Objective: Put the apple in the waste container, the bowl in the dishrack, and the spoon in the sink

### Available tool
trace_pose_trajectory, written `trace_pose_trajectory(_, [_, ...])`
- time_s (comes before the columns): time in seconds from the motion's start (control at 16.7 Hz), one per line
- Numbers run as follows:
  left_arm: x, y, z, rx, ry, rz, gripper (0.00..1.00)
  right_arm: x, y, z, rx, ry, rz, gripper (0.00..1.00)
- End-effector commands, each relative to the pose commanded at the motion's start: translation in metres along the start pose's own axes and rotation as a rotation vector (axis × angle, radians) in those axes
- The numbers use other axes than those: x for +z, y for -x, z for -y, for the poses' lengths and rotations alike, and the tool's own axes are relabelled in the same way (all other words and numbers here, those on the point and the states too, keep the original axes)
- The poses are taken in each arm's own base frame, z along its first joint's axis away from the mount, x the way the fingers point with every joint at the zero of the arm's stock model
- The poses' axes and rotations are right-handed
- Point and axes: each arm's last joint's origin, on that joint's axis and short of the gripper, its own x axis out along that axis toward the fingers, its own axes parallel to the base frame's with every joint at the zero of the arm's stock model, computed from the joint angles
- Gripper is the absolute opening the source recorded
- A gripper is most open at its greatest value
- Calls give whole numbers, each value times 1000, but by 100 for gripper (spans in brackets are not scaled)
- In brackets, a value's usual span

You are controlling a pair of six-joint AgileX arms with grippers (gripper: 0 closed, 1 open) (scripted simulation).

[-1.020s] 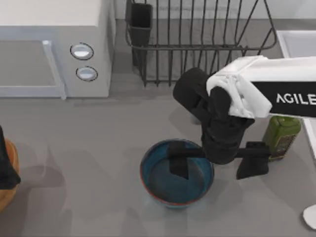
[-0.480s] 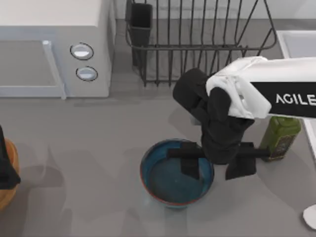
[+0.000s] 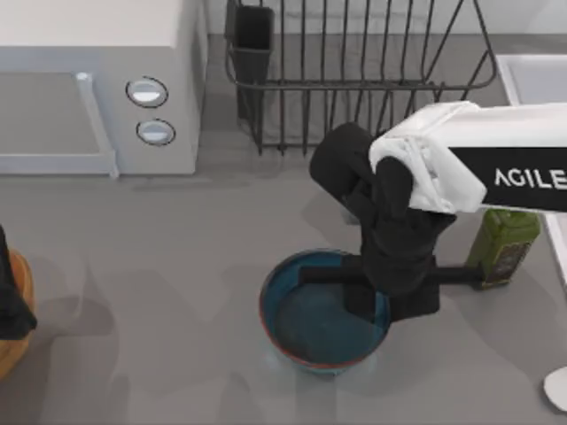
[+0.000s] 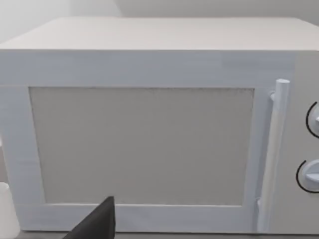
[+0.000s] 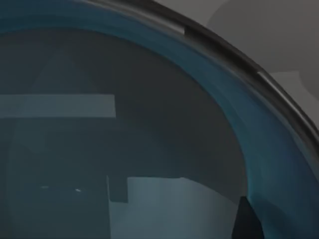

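**Right gripper clamped on the bowl's rim**

The right gripper (image 3: 390, 305) sits at the bowl's (image 3: 310, 323) right edge, one finger inside the rim and one outside, closed on the rim. The bowl rests on the grey bench (image 3: 177, 230), in front of the dishrack (image 3: 354, 71) and well apart from it. The right arm's white forearm reaches in from the bowl's right side, passing over a green bottle (image 3: 505, 243) that stands just right of the bowl. The right wrist view looks down into the bowl's (image 5: 149, 124) blue inside, with its curved rim running across.

The dishrack stands behind the bowl, its black cutlery cup (image 3: 252, 40) at the corner nearest the microwave (image 3: 97, 80). The microwave is left of the dishrack. The sink (image 3: 536, 75) shows as a pale corner just right of the dishrack. The spoon's (image 3: 558, 388) white tip lies far right of the bowl. The waste container (image 3: 16, 341) is far left of the bowl, with the left arm parked over it. The left wrist view faces the microwave (image 4: 149, 139) door; can't tell the left gripper's state.
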Motion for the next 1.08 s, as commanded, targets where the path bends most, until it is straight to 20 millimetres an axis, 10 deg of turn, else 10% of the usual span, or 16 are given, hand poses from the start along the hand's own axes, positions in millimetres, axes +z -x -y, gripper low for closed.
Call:
trace_pose_trajectory(0.48, [0, 0, 0, 0, 0, 0, 100, 1, 6, -1, 3, 1, 3, 0])
trace_pose_trajectory(1.08, [0, 0, 0, 0, 0, 0, 100, 0, 101, 0, 1, -1, 1, 0])
